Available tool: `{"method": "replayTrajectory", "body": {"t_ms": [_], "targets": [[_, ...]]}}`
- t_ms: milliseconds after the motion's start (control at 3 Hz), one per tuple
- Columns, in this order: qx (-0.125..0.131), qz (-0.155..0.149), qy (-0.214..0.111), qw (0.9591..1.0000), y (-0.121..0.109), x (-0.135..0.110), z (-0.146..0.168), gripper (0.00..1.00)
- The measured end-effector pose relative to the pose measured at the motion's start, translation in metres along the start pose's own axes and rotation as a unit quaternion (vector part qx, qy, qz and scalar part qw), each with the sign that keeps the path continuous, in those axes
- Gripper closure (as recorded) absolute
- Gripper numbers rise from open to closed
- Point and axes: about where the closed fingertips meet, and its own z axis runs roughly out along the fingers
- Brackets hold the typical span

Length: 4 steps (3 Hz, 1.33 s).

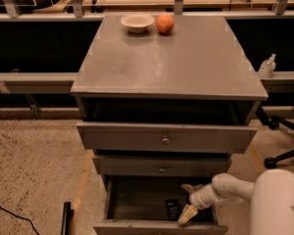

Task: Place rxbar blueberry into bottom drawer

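Currently gripper (187, 201) is being held open-fingered inside bottom drawer (132, 199), rxbar blueberry (172, 209) lying free beside 1 finger; risk: bar being snagged and dragged during withdrawal.

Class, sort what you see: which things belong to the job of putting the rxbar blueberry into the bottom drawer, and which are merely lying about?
Part of the job:
rxbar blueberry, lying in the open bottom drawer
gripper, inside that drawer beside the bar, fingers open

Just lying about:
cream bowl and orange fruit, on the cabinet top
small bottle, on the right ledge
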Motion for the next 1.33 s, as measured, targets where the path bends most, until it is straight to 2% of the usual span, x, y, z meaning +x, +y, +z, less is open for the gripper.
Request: {"method": "replayTrajectory", "body": {"t_ms": [333,667,1000,1333], "targets": [[0.035,0.02,-0.006,0.9992,0.009,-0.003,-0.041,0.3],[0.082,0.034,0.003,0.996,0.023,-0.015,-0.105,0.54],[0.137,0.052,0.017,0.9891,0.041,-0.038,-0.167,0.77],[0.142,0.035,0.035,0.9887,0.06,-0.05,-0.19,0.76]]}}
